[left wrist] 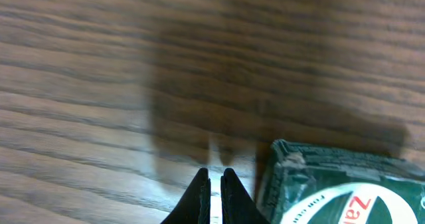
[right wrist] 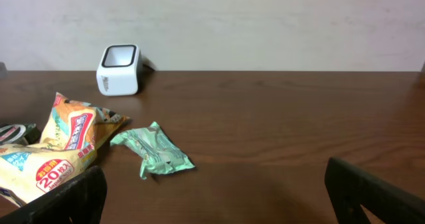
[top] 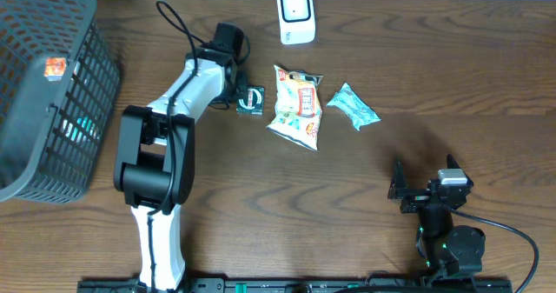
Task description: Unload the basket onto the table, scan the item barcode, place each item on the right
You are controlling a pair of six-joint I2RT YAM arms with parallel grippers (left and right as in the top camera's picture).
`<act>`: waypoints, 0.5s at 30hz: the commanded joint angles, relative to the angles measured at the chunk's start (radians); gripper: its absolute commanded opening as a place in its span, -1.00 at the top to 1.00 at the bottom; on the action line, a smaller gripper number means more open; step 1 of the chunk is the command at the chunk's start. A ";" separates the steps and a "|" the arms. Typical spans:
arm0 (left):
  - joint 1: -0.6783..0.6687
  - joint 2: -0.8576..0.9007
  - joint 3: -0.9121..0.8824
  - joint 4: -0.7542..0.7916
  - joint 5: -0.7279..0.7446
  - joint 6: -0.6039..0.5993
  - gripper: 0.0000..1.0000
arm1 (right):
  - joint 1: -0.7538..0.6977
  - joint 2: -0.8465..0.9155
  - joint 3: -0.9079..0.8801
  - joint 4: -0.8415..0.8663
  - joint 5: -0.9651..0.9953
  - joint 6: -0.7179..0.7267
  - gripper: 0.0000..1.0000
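Table [top: 417, 76]: dark wood, carries everything.

Basket [top: 87, 110]: grey mesh, at the far left edge. Something with an orange label shows through its open top; I cannot tell what it is.

Left arm [top: 152, 167]: white and black, reaches from the near edge toward the far centre.

Right arm [top: 447, 241]: folded low at the near right, well apart from all the goods.

Snack bag [top: 295, 106]: yellow and white, flat on the table at centre, between the two packets.

Scanner [top: 295, 15]: white box with a dark window, at the far edge, beyond the snack bag and apart from it.

Pale green packet [top: 352, 106]: crumpled, just right of the snack bag.

Dark green packet [top: 250, 99]: the item nearest the left arm, lying on the table just left of the snack bag and nearer than the scanner.

Left gripper [left wrist: 214, 184]: clenched, fingers pressed together with nothing between them. In the left wrist view the dark green packet lies just to the right of the fingers, outside them. Whether it touches them I cannot tell.

Right gripper [right wrist: 212, 177]: released, fingers spread wide, grasping nothing, facing the goods from the near side.
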State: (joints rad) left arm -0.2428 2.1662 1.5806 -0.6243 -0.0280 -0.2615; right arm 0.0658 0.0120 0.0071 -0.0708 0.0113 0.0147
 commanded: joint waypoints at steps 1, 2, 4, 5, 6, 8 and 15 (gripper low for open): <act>-0.011 0.008 -0.006 0.001 0.016 -0.006 0.85 | -0.006 -0.006 -0.002 -0.004 -0.003 0.003 -0.99; -0.012 0.008 -0.006 0.001 0.016 -0.006 0.85 | -0.006 -0.006 -0.002 -0.004 -0.003 0.003 -0.99; -0.014 0.008 -0.006 0.001 0.017 -0.006 0.84 | -0.006 -0.006 -0.002 -0.004 -0.003 0.003 -0.99; -0.014 0.008 -0.006 0.001 0.017 -0.010 0.85 | -0.006 -0.006 -0.002 -0.004 -0.003 0.003 -0.98; -0.014 0.008 -0.006 0.001 0.018 -0.018 0.85 | -0.006 -0.006 -0.002 -0.004 -0.003 0.003 -0.98; -0.016 0.008 -0.006 0.000 0.039 -0.031 0.85 | -0.006 -0.006 -0.002 -0.004 -0.003 0.003 -0.99; -0.019 0.008 -0.006 0.000 0.186 -0.031 0.85 | -0.006 -0.006 -0.002 -0.004 -0.003 0.003 -0.98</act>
State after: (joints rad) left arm -0.2573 2.1662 1.5803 -0.6228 0.0826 -0.2844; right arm 0.0658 0.0120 0.0071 -0.0708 0.0113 0.0147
